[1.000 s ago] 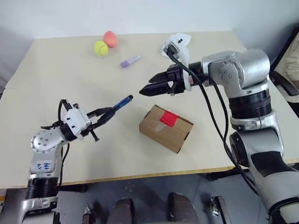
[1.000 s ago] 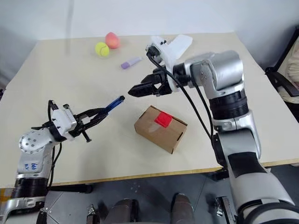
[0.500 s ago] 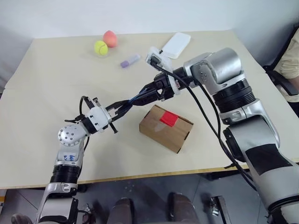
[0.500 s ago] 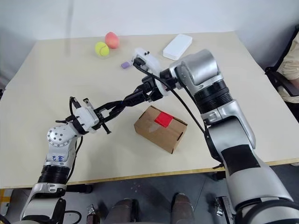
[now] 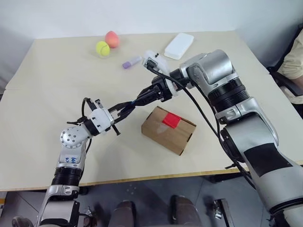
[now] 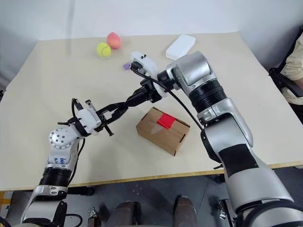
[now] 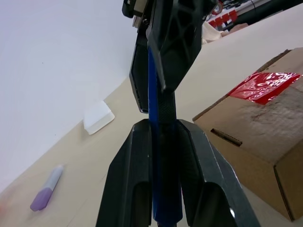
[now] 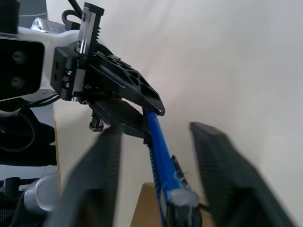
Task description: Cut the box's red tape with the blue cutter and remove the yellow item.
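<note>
The brown box (image 5: 168,130) lies on the table with the red tape (image 5: 171,120) across its closed top flaps. My left gripper (image 5: 127,108) is shut on the blue cutter (image 5: 137,100) and holds it in the air up and to the left of the box. The cutter's far end lies between the spread fingers of my open right gripper (image 5: 142,98). In the right wrist view the cutter (image 8: 158,142) shows a gap on each side. The left wrist view has the cutter (image 7: 158,94) clamped between my two fingers. The yellow item is in view.
At the table's far side lie a yellow-green tennis ball (image 5: 102,48), a peach-coloured ball (image 5: 111,39), a lilac marker (image 5: 131,62) and a flat white case (image 5: 179,45). A person's sleeve (image 5: 297,56) shows at the right edge.
My left arm swung right with the cutter, bringing its tip between the right fingers. The right gripper came left and down to meet it, uncovering the white case.
</note>
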